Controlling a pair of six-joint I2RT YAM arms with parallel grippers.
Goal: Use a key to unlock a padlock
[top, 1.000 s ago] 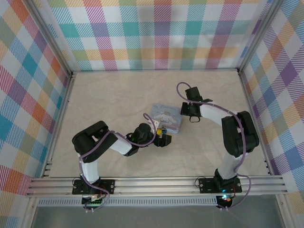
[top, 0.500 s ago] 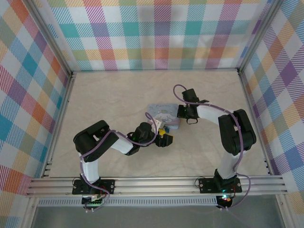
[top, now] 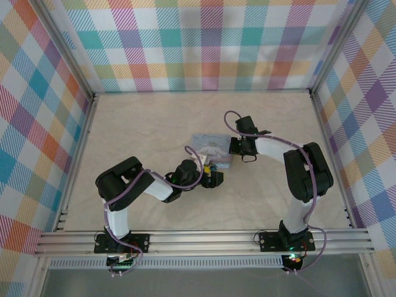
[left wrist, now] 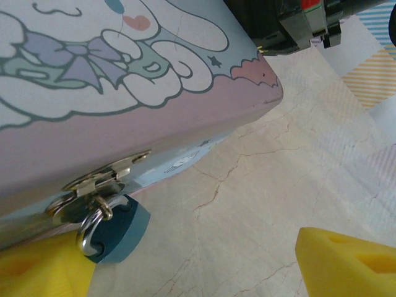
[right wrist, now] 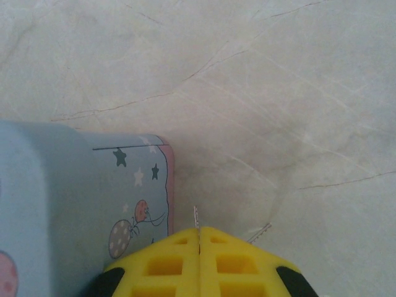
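Padlock (left wrist: 117, 232): we see a rounded teal body, its steel shackle through the glossy box (left wrist: 154, 117) hasp, lower left of the left wrist view. Left gripper (left wrist: 195, 263) sits low with jaws wide. Right gripper (right wrist: 199, 238) pinches the thin key (right wrist: 196, 216) edge-on.

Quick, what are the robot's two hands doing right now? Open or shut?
Left hand: open, holding nothing, right next to the padlock.
Right hand: closed, pinching a thin metal sliver, likely the key.
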